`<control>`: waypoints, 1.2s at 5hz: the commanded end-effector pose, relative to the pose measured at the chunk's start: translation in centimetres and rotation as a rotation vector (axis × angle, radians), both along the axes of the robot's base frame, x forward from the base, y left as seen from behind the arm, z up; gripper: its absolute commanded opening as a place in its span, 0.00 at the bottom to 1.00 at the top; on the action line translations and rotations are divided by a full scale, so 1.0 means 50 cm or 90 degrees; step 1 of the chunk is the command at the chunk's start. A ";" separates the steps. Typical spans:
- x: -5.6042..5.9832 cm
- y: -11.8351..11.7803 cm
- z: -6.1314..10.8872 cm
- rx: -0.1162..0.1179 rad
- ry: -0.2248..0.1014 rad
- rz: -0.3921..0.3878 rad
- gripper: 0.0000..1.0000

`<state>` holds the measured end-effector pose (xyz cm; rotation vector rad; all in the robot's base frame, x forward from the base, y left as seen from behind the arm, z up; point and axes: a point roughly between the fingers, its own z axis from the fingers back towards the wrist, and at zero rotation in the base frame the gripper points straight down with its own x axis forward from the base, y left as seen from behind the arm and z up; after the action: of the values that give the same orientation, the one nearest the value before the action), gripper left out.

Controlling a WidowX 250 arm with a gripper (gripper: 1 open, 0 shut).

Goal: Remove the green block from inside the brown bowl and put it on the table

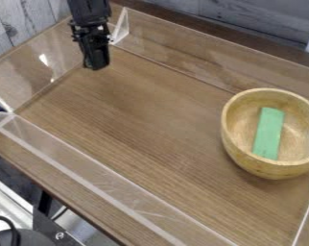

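- The green block (268,133) lies inside the brown bowl (237,126); it rests flat on the bowl's floor, its long side running roughly from the far side of the bowl to the near side.
- The bowl stands upright on the table (144,144), close to its right edge in the view; the block sits within the walls, apart from the far rim.
- The gripper (96,65) hangs over the far left part of the table, near the far left corner; its fingers are clenched together, with nothing seen between them.
- Block and gripper are well apart; seen from the camera, the block lies to the right of the gripper and nearer the viewer, with a wide stretch of wood grain between them; the gripper touches neither block nor bowl.
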<state>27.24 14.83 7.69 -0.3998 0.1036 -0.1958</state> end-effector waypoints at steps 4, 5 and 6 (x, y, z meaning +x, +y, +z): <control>0.108 -0.045 -0.042 0.105 -0.064 -0.023 0.00; 0.124 -0.063 -0.041 0.116 -0.073 -0.041 0.00; 0.116 -0.065 -0.055 0.101 -0.081 -0.027 0.00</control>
<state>32.35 11.11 3.28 -0.2532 0.0543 -0.2513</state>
